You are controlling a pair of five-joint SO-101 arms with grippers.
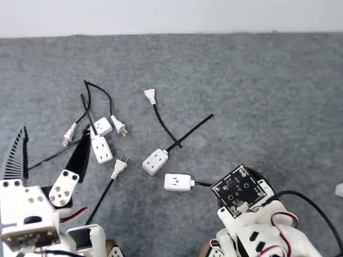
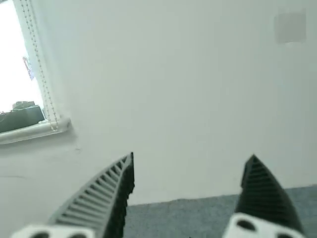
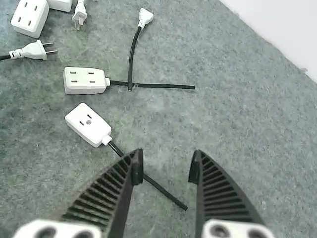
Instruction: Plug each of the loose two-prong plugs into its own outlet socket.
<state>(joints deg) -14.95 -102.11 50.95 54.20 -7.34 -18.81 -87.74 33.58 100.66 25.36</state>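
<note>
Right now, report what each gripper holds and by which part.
Nothing is held. The left gripper is open in the air, facing the wall; the right gripper is open above a black cord lying on the carpet.

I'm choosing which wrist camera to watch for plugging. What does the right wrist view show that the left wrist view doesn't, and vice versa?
Right wrist view, not the left: the right gripper, open, a white socket near it, a second socket beyond, a loose two-prong plug and a black cord. Left wrist view, not the right: a window and the left gripper, open. Both: grey mat and white wall.
</note>
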